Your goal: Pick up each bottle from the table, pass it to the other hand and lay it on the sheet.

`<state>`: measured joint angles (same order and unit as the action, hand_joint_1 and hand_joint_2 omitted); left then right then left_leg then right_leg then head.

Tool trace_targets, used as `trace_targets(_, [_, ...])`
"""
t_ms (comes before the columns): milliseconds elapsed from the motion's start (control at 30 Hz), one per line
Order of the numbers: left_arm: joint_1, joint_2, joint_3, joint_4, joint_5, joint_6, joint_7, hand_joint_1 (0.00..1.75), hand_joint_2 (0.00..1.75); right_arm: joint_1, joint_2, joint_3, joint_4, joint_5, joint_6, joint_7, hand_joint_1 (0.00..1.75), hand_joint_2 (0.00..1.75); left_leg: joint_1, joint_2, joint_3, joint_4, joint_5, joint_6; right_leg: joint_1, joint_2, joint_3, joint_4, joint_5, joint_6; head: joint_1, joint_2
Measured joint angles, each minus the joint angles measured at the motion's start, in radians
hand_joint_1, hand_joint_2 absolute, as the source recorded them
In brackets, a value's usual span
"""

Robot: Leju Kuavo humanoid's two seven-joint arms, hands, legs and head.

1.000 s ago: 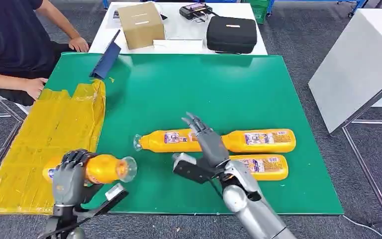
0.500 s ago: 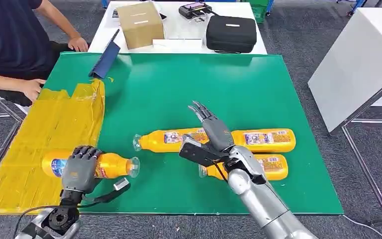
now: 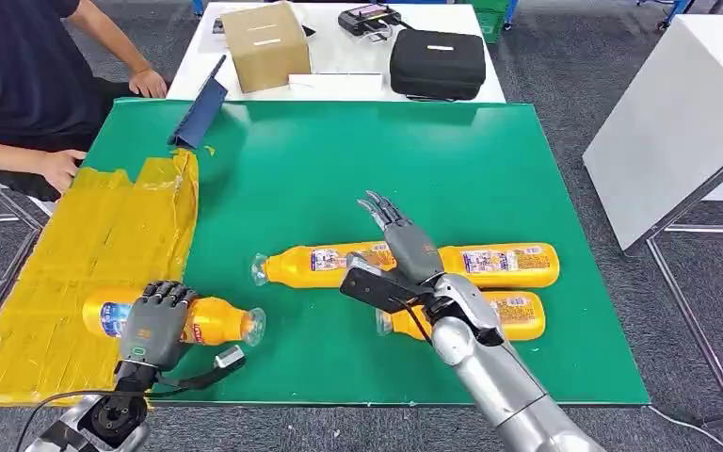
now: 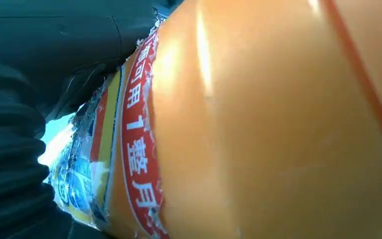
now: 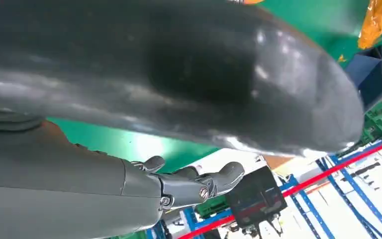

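At seven o'clock the left hand (image 3: 153, 325) grips an orange bottle (image 3: 209, 320) lying across the yellow sheet (image 3: 75, 254) edge, its cap end over the green mat (image 3: 471, 151). Toward the centre, the right hand (image 3: 405, 247) hovers with fingers spread above three more bottles (image 3: 499, 266). At eleven o'clock sits a person (image 3: 19, 85).
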<state>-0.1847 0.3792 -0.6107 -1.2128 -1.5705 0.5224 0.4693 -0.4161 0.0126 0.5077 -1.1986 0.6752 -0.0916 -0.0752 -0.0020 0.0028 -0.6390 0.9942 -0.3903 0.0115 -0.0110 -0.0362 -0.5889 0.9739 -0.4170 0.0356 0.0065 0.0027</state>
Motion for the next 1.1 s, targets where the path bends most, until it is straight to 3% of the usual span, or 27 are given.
trace_targets(100, [-0.024,-0.003,0.001,0.064,0.000,-0.057,-0.101,1.75,1.75,-0.024,0.005,0.004,0.025,-0.002,0.023,0.004,0.00,0.00,0.000,0.000,0.000,0.000,0.000,0.000,0.000,0.000,0.001,0.000,0.000,0.000,0.000,0.000])
trace_targets(133, [-0.039,-0.005,0.010,0.087,0.000,-0.068,-0.143,1.75,1.75,-0.036,0.007,0.005,0.039,-0.002,0.031,0.007,0.00,1.75,0.000,-0.001,0.001,0.000,0.000,0.000,0.000,-0.001,0.002,0.000,0.000,0.000,0.000,0.000])
trace_targets(200, [-0.066,-0.012,0.038,0.145,0.000,-0.091,-0.232,1.75,1.75,-0.060,0.015,0.010,0.073,-0.002,0.040,0.012,0.00,1.75,0.000,-0.004,0.005,-0.001,0.000,0.000,0.000,-0.004,0.007,0.000,-0.001,-0.001,0.000,0.000])
trace_targets(233, [-0.080,-0.015,0.057,0.171,0.003,-0.105,-0.273,0.00,0.00,-0.070,0.020,0.013,0.089,-0.002,0.041,0.013,0.00,1.75,0.000,-0.005,0.008,-0.001,0.000,0.000,0.000,-0.004,0.010,0.000,-0.002,-0.001,0.000,0.000])
trace_targets(400, [-0.144,-0.001,0.167,0.274,0.084,-0.224,-0.532,0.00,0.00,-0.117,0.033,0.035,0.169,0.003,0.078,0.022,0.00,1.75,0.000,-0.005,0.023,-0.003,-0.006,-0.008,0.002,-0.003,0.027,0.001,-0.006,-0.006,0.000,0.000])
trace_targets(500, [-0.182,0.045,0.215,0.332,0.140,-0.301,-0.671,0.00,0.00,-0.167,0.058,0.062,0.278,0.010,0.100,0.027,0.00,1.75,0.002,0.004,0.031,-0.003,-0.007,-0.009,0.003,0.002,0.030,0.002,-0.005,-0.009,-0.001,0.000])
trace_targets(800, [-0.232,0.105,0.267,0.439,0.263,-0.418,-0.789,0.00,0.00,-0.250,0.115,0.111,0.496,0.010,0.111,0.025,0.00,1.75,0.002,0.005,0.033,-0.003,-0.004,-0.010,0.003,0.003,0.028,0.006,-0.005,-0.009,0.000,0.000])
trace_targets(1100, [-0.258,0.113,0.321,0.492,0.478,-0.462,-0.930,0.00,0.00,-0.289,0.143,0.160,0.616,0.019,0.135,0.026,0.00,1.75,0.002,0.006,0.031,-0.003,-0.005,-0.011,0.003,0.004,0.024,0.006,-0.007,-0.011,0.000,0.000])
